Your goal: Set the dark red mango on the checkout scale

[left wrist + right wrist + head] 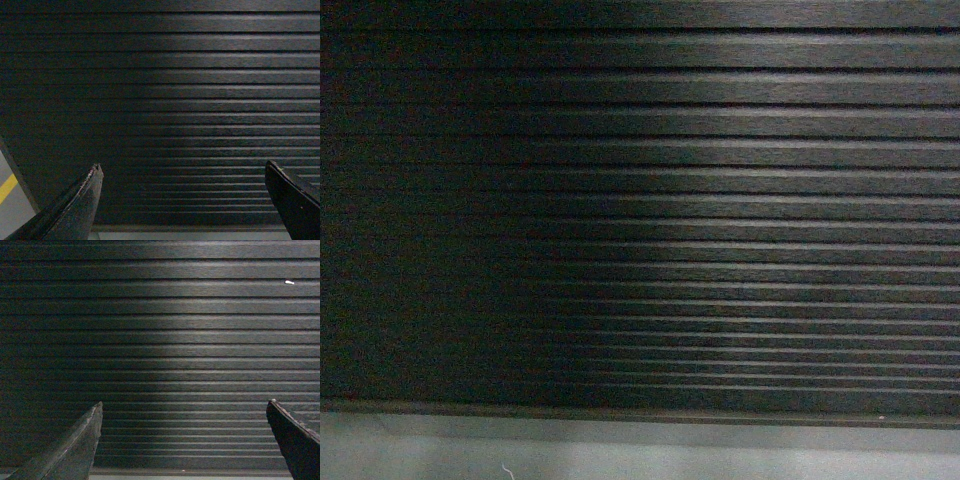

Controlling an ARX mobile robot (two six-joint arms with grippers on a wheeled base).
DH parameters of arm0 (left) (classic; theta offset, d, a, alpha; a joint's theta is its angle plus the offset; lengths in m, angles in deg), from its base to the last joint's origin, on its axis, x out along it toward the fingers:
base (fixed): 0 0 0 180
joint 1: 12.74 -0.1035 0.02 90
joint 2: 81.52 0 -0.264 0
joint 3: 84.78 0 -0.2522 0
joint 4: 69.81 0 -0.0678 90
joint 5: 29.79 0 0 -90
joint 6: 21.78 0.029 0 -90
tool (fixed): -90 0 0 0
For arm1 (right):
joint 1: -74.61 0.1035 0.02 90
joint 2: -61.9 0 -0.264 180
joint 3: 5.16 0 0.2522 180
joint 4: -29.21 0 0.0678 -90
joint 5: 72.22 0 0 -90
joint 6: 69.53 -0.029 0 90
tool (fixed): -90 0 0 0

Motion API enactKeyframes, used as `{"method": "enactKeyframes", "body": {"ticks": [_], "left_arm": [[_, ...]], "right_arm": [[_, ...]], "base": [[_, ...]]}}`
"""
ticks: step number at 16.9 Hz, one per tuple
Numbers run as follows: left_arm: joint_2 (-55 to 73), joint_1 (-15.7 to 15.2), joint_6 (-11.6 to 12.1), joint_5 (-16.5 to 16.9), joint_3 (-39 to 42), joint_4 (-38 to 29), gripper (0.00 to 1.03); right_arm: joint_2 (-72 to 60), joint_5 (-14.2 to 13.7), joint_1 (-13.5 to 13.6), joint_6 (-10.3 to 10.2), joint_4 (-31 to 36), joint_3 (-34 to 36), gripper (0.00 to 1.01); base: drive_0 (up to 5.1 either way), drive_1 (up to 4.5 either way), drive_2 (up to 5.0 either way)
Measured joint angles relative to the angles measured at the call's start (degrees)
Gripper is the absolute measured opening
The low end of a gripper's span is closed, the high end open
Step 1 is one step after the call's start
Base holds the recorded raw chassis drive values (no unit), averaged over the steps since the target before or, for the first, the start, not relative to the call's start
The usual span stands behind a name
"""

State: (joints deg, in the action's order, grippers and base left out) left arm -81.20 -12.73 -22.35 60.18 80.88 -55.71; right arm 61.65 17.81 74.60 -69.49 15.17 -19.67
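Observation:
The checkout's dark ribbed front panel (pixel 720 200) fills the head view, with its grey base plinth (pixel 640 450) along the bottom. The same panel (pixel 190 100) faces my left gripper (pixel 182 167), which is open with nothing between its fingers. It also fills the right wrist view (pixel 180 340), where my right gripper (pixel 184 405) is open and holds nothing. The dark red mango and the scale are out of view. Neither gripper appears in the head view.
Grey floor with a yellow line (pixel 7 187) shows at the lower left of the left wrist view, past the panel's edge. A small white speck (pixel 289 282) sits on the panel at the upper right of the right wrist view.

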Motion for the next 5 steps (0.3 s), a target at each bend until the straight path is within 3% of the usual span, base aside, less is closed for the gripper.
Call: {"method": "enactKeyframes", "body": {"ticks": [5], "left_arm": [[0.00, 0.00, 0.00, -0.02, 0.00, 0.00, 0.98]], "right_arm": [[0.00, 0.00, 0.00, 0.00, 0.00, 0.00, 0.98]], "base": [[0.0, 0.00, 0.0]]}}
